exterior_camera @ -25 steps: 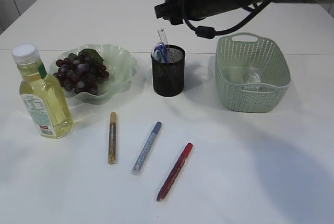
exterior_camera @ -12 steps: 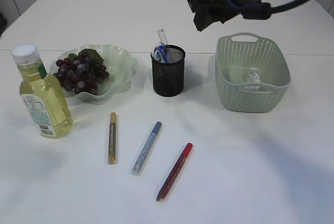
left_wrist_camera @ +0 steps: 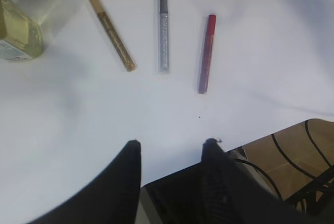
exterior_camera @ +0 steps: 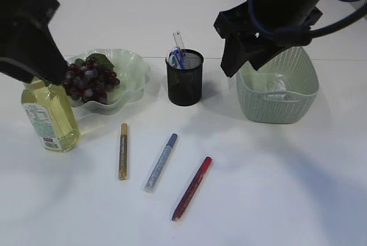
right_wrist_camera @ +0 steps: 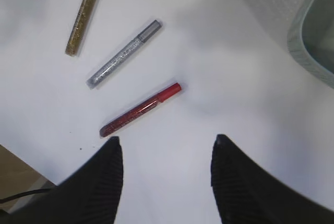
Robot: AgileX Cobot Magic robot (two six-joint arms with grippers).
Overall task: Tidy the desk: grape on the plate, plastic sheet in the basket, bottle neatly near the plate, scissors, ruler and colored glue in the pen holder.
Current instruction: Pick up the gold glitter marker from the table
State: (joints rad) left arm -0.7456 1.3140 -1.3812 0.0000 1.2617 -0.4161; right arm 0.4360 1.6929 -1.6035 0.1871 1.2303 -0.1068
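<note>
Three glue pens lie loose on the tabletop [exterior_camera: 275,188].
Gold pen [exterior_camera: 123,151], silver pen [exterior_camera: 161,162], red pen [exterior_camera: 191,188] side by side; left fingers [left_wrist_camera: 134,148] and right fingers [right_wrist_camera: 112,145] both spread apart, holding nothing.

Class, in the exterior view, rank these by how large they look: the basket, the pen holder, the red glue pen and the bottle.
1. basket, largest.
2. bottle, though an arm hides its top.
3. pen holder.
4. red glue pen, long but very thin, and nearest the camera, which flatters it.

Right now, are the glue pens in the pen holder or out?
Out. Gold, silver and red glue pen all lie flat on the table, in front of the pen holder.
</note>
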